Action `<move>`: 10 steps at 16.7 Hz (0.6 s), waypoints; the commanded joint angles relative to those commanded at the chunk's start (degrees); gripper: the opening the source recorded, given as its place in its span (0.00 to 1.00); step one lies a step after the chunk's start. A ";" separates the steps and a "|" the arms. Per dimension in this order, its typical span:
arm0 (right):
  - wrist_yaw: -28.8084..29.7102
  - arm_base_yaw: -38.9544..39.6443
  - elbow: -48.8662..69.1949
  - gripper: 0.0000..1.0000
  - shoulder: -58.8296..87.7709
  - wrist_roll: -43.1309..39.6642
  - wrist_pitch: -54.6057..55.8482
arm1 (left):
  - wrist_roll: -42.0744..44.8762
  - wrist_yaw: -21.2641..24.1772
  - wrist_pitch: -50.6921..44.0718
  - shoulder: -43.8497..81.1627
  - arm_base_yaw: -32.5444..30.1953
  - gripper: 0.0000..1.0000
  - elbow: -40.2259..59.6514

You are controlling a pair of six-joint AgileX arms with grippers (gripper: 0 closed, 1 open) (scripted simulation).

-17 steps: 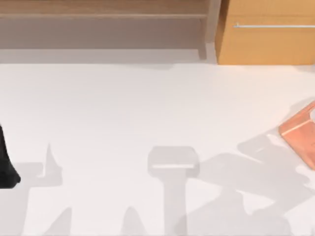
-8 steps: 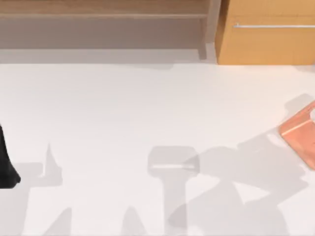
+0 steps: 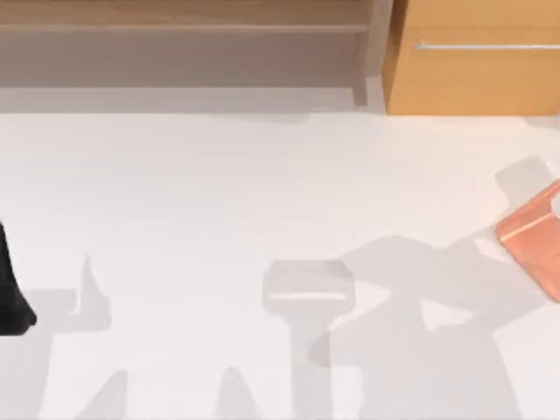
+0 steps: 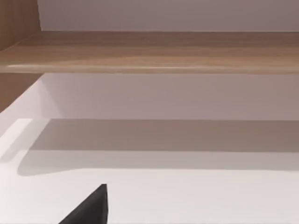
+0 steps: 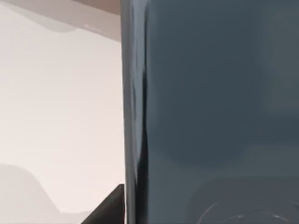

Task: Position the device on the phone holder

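Where the right wrist camera looks along its arm, the device (image 5: 210,107) stands close before the lens: a dark grey slab with a glossy face that picks up soft reflections, and a thin darker rim running straight down its long edge. A black fingertip (image 5: 110,207) of the right claw pokes out just beside that edge; whether the claw is clenched on the device I cannot tell, since the contact is hidden.

From above, the phone holder (image 3: 532,236) sits at the far right edge of the white table (image 3: 219,192), cut off by the frame. It is a salmon-pink block, turned at an angle, with a slanted flat face and a pale notch at its right side. Arm shadows lie on the table near it, toward the near right.

A dark part of the left arm (image 3: 10,289) rests at the left edge. One black fingertip (image 4: 91,207) of the left claw shows in its wrist view; its state I cannot tell.

Open white table stretches from the left edge across to the holder. Along the far side run a low wooden shelf (image 3: 184,26) and a wooden cabinet (image 3: 472,61) with a metal handle.
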 joint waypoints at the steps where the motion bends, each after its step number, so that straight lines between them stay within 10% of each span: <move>1: -0.06 0.02 -0.03 0.00 0.16 0.11 0.24 | 0.00 0.00 0.00 0.00 0.00 1.00 0.00; 4: -0.06 0.02 -0.03 0.00 0.16 0.11 0.24 | 0.00 0.00 0.00 0.00 0.00 1.00 0.00; 10: -0.06 0.02 -0.03 0.45 0.16 0.11 0.24 | 0.00 0.00 0.00 0.00 0.00 1.00 0.00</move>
